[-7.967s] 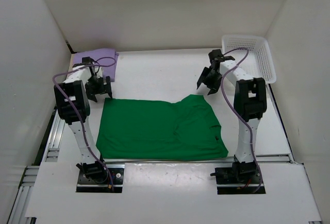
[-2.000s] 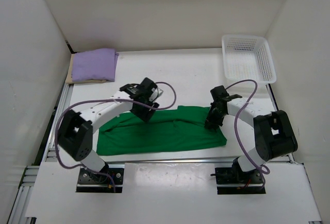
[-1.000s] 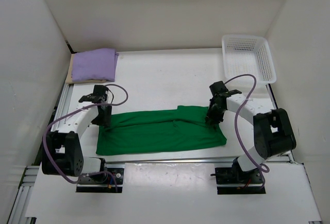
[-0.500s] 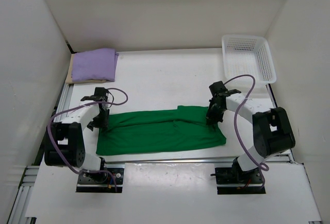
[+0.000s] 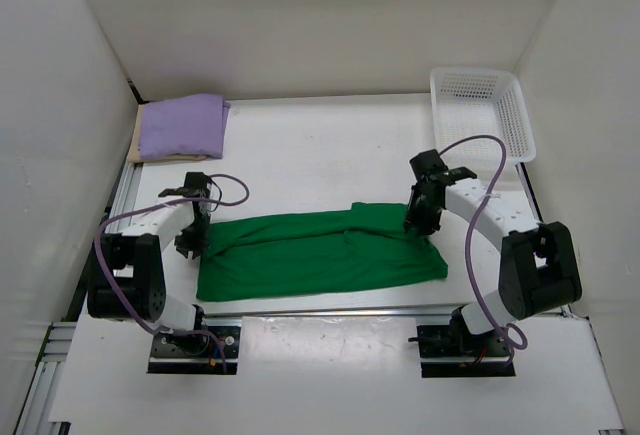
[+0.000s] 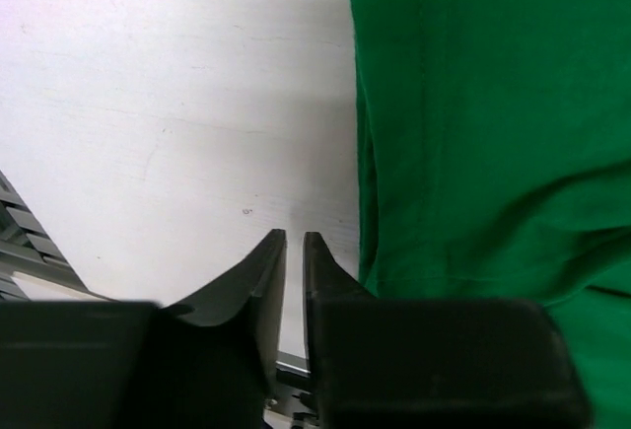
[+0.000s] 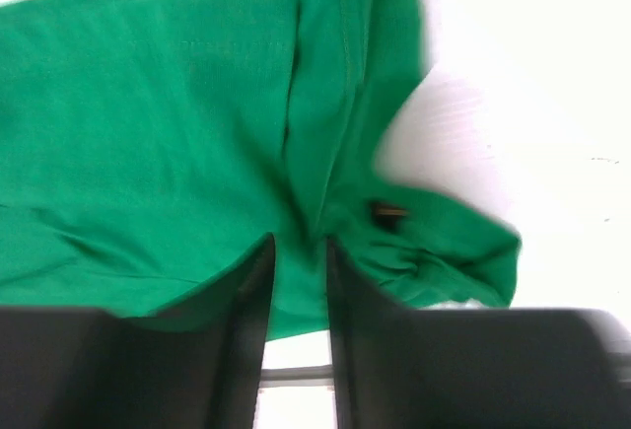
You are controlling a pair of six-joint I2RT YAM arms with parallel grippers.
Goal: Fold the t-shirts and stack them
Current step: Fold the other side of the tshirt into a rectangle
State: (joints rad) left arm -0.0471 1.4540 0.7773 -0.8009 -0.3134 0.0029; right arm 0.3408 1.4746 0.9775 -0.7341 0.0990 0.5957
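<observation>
The green shirt (image 5: 320, 255) lies folded once lengthwise, a long band on the near part of the table (image 5: 320, 150). The right gripper (image 7: 299, 242) is slightly open above its right end; the wrinkles run toward its fingers. The left gripper (image 6: 294, 237) is clenched on nothing, just left of the shirt's left edge. I judge the crosswise fold comes next. For this the left claw must open and take that end. The folded purple shirt (image 5: 180, 125) waits far left.

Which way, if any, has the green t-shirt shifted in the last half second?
Yes: the green t-shirt slid slightly right, toward the white basket side.
</observation>
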